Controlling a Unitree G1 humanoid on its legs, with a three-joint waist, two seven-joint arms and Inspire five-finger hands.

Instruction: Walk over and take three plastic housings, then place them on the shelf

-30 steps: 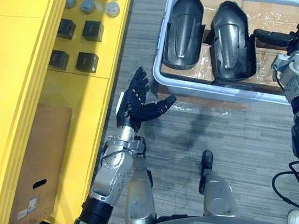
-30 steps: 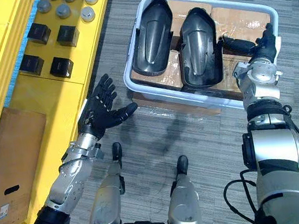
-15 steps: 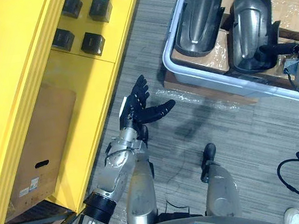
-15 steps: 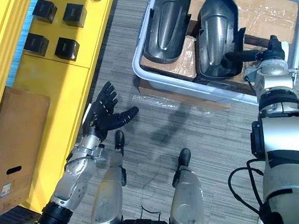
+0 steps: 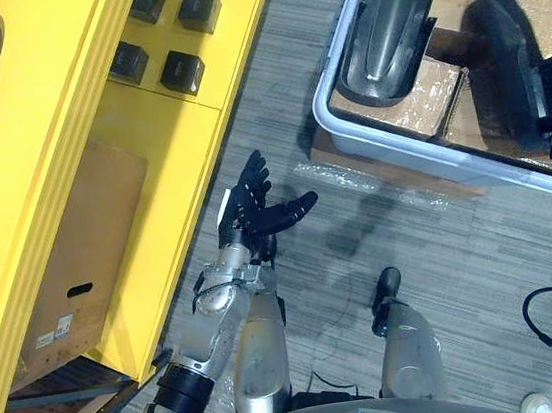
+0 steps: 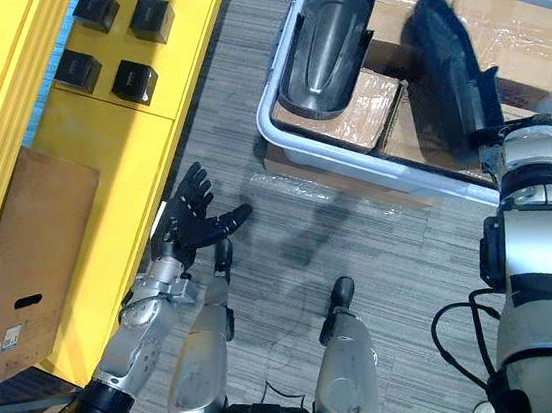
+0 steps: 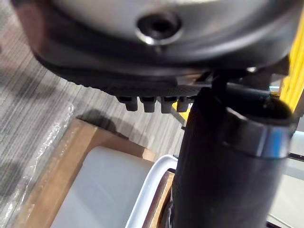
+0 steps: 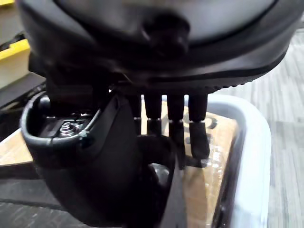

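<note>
Right wrist view: the right hand (image 8: pixel 156 52) is seen with its fingers (image 8: pixel 197 128) curled on a black plastic housing (image 6: pixel 446 75), which is tipped on edge inside the grey tub (image 6: pixel 283 140). A second housing (image 6: pixel 326 39) is laid flat beside it. The left hand (image 6: pixel 190 229) is spread open above the floor, near the yellow shelf (image 6: pixel 102 187).

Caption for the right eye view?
Robot's right hand grips the tilted housing in the bin, a flat housing beside it; left hand open by the yellow shelf.
</note>
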